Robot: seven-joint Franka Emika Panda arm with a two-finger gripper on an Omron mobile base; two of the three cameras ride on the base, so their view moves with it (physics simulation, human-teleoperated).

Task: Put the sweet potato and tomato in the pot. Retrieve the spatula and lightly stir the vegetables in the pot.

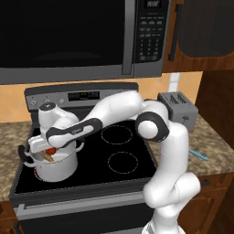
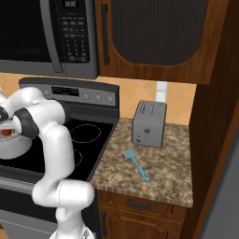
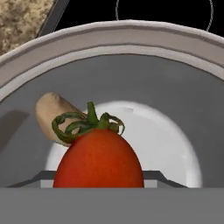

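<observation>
While I hold the tomato pinched in my gripper over the pot, with the sweet potato already inside, I must next release it, then fetch the spatula from the counter.

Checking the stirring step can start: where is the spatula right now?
The spatula lies flat on the granite counter right of the stove, just in front of the toaster, seen in the right base view.

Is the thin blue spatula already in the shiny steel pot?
No, the thin blue spatula lies on the speckled counter in front of the grey toaster.
</observation>
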